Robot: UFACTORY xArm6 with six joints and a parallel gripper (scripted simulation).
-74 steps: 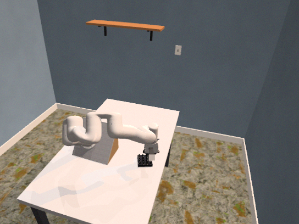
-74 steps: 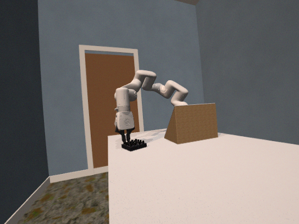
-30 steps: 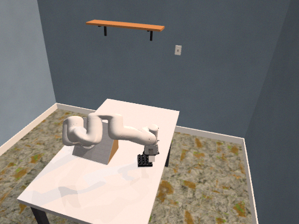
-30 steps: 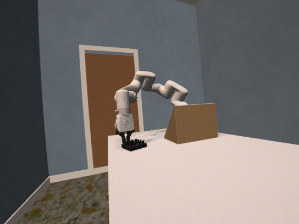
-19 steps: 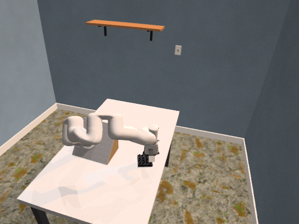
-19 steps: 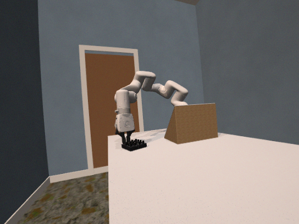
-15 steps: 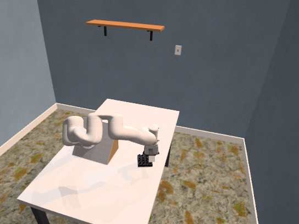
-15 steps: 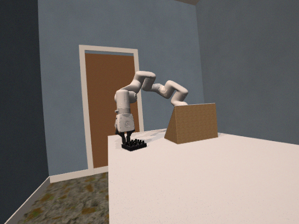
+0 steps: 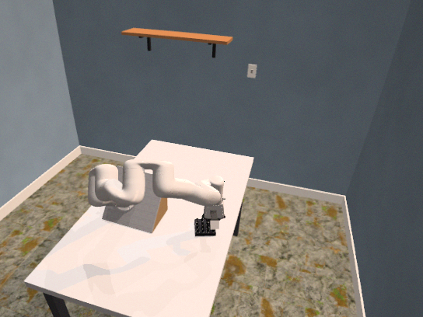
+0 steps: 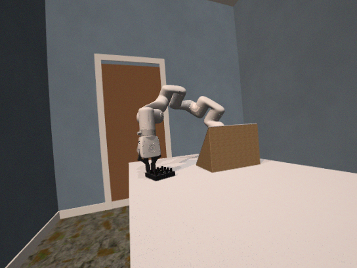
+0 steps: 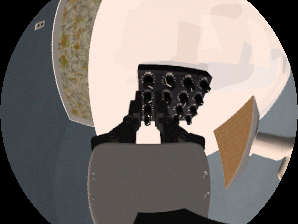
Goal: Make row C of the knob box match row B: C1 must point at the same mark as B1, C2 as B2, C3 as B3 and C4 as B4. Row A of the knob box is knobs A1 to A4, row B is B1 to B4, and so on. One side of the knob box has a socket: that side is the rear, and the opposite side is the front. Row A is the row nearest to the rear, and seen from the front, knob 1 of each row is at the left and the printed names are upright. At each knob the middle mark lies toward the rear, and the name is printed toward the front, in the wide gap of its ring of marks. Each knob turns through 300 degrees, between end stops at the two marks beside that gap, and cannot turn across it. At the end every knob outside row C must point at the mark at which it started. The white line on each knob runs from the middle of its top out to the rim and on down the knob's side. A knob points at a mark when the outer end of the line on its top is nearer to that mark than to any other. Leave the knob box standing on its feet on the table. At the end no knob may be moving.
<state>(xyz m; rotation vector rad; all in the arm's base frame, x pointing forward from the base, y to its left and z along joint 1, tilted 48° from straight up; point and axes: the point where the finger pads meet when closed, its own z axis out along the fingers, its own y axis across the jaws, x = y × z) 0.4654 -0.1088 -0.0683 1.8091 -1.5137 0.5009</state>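
Black box point(image 9: 204, 235) point(image 10: 157, 178) point(image 11: 172, 68), with white knob lines point(image 11: 150, 87) distinct only from the wrist.
Partly spread at the fingers point(image 10: 153, 165), astride knobs point(image 11: 147, 96); cannot tell if touching.
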